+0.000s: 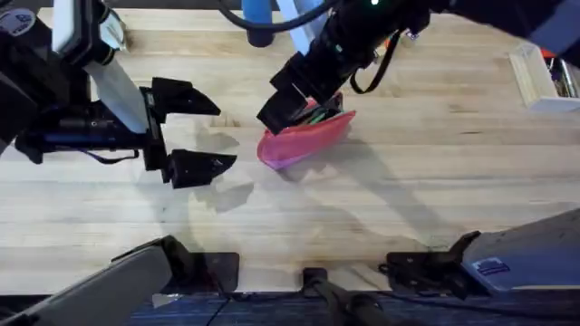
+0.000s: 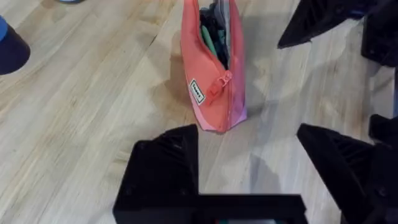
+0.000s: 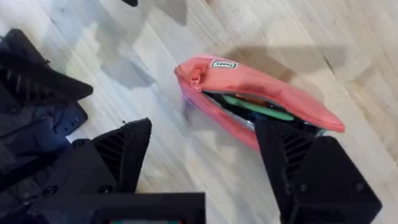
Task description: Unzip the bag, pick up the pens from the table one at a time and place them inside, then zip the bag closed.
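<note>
fingers, left gripper (image 1: pixel 195 132): black, spread wide apart, empty, middle left of the overhead frame, just beside the pouch end.
fingers, right gripper (image 3: pixel 205 155): spread apart, empty, hovering over the bag's side, near its middle; one finger (image 3: pixel 298 155) overlaps the open mouth.
bag (image 1: pixel 304 138): pink pouch, centre of the overhead frame, lying on the table (image 1: pixel 435 172); zipper open, pull (image 2: pixel 219 87) parked at the end nearest the left gripper.
pens (image 3: pixel 255 107): green one and a dark one visible inside the mouth.
step in hand, judged: zipping closed. advice: pin the bag's far end with the right gripper, pinch the pull squarely with the left, draw it along the seam line, low and straight, keeping pen tips tucked below the teeth.
</note>
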`<action>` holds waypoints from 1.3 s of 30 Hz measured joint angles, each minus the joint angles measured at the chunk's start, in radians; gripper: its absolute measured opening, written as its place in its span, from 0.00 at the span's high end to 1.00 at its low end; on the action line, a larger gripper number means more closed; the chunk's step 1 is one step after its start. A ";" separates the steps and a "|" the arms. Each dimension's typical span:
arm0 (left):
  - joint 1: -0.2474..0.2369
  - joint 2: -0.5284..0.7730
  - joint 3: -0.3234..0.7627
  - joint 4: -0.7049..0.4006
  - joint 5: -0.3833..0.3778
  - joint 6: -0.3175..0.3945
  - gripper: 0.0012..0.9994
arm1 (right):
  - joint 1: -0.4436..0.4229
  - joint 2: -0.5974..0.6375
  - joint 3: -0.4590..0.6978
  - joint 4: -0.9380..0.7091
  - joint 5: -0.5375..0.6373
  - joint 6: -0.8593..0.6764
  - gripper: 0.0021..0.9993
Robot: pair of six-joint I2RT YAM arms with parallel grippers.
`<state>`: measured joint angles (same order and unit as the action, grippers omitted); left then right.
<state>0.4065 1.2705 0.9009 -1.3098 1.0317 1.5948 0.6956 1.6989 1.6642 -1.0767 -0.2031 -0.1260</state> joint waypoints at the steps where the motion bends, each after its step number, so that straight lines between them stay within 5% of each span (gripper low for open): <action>1: 0.000 0.000 0.000 0.000 0.000 0.000 0.01 | 0.000 0.002 0.000 0.001 0.000 0.013 0.00; 16: 0.000 0.000 0.000 0.000 0.000 0.000 0.01 | 0.000 0.008 0.000 0.040 0.000 0.100 0.00; 39: 0.000 0.000 0.000 0.000 0.000 0.000 0.01 | 0.055 0.207 0.000 0.136 0.000 0.142 0.04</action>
<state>0.4065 1.2705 0.9009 -1.3097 1.0317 1.5948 0.7506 1.9059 1.6642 -0.9412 -0.2028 0.0163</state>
